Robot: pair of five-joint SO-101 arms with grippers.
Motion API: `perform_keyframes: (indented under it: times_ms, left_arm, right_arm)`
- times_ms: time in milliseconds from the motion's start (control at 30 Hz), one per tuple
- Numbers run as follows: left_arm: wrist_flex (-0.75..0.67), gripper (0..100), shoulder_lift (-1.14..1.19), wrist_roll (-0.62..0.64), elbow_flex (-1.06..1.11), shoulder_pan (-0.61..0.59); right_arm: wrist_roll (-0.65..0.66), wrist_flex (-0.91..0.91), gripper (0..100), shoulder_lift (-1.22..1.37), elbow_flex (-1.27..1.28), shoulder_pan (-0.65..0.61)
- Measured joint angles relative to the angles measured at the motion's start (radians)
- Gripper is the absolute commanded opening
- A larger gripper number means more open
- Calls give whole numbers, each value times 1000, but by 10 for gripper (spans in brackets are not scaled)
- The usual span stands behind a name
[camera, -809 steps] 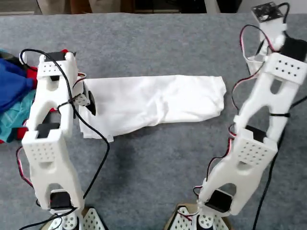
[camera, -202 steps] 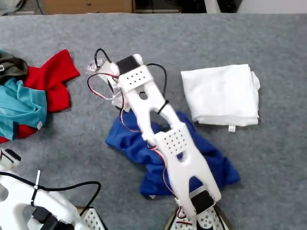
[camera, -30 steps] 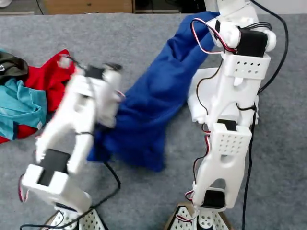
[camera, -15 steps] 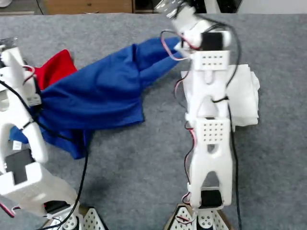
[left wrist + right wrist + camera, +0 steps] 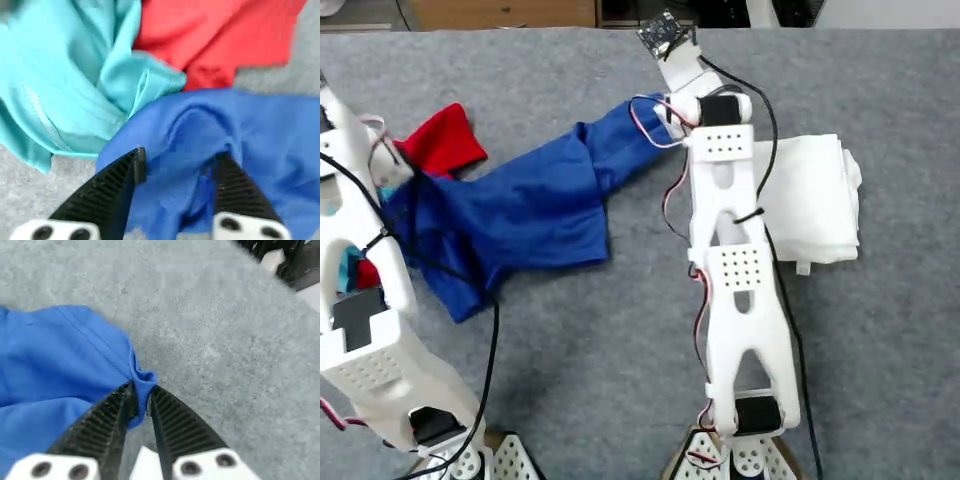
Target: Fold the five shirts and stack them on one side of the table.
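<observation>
A blue shirt [image 5: 520, 210] lies stretched across the grey table between the two arms. My right gripper [image 5: 663, 105] [image 5: 140, 389] is shut on one hemmed corner of the blue shirt [image 5: 50, 360], low over the table at the far middle. My left gripper [image 5: 392, 183] [image 5: 180, 165] is at the shirt's other end on the left; its fingers stand wide apart with bunched blue shirt [image 5: 260, 130] between them. A folded white shirt [image 5: 810, 200] rests at the right, partly behind the right arm. Red shirt [image 5: 445, 140] [image 5: 225, 35] and teal shirt [image 5: 65, 75] lie crumpled at the left.
The pile of unfolded shirts sits at the table's left edge, partly under the left arm. Bare grey table [image 5: 600, 350] spreads across the near middle and the far left. The table's far edge runs just beyond the right gripper.
Over the last few seconds the blue shirt was swung from the centre-right toward the left and lowered, spread out flatter. The right arm shifted left; the left arm drew back to the left edge.
</observation>
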Motion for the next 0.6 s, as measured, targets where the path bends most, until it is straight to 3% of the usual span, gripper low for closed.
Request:
perform_keyframes:
  times_ms: [167,333,467,600]
  left_arm:
    - [86,271,0,34,-235,38]
    - [193,271,-2,32,-420,212]
    - [199,271,-2,38,-411,370]
    - [199,271,-3,-28,-236,569]
  right_arm:
    - [-32,-34,2,25,-2,0]
    - [-46,-38,2,26,-2,0]
    - [-46,-38,2,26,-2,2]
    - [-46,-38,2,26,-2,37]
